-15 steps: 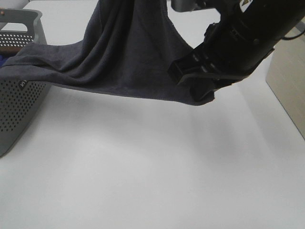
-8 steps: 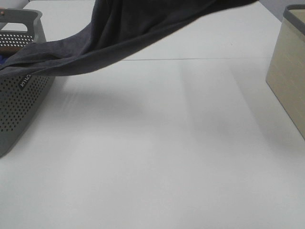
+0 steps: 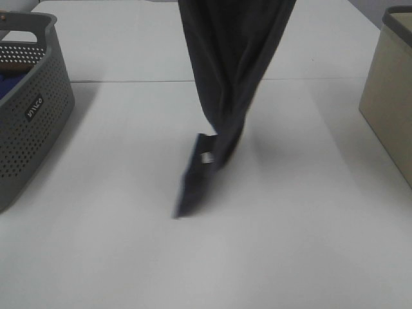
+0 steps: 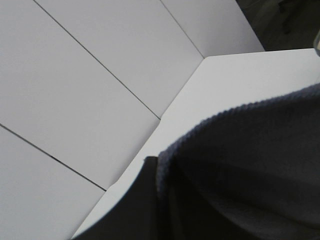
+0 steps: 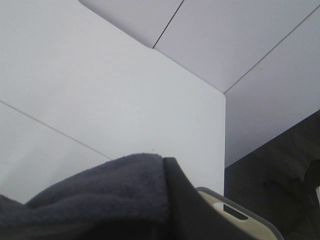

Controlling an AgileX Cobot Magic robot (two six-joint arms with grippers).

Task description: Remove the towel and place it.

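The dark charcoal towel [image 3: 228, 71] hangs in a bunched column from above the top edge of the exterior view, at table centre. Its lower end [image 3: 196, 174], with a small white tag [image 3: 206, 157], swings above the white table. Neither gripper shows in the exterior view. In the left wrist view the left gripper [image 4: 155, 192] is shut on the towel [image 4: 250, 165], whose cloth fills the space beside one dark finger. The right wrist view shows the right gripper [image 5: 167, 202] shut on a fold of the towel [image 5: 110, 192] in the same way.
A grey perforated basket [image 3: 38, 109] stands at the left edge with something blue inside. A beige bin with a grey rim [image 3: 389, 96] stands at the right edge, and its rim also shows as the bin rim [image 5: 235, 215] in the right wrist view. White table [image 3: 290, 244] lies in front.
The towel has come off the basket rim and swung to hang down at centre, its end swinging free above the table. The right arm rose out of the exterior view.
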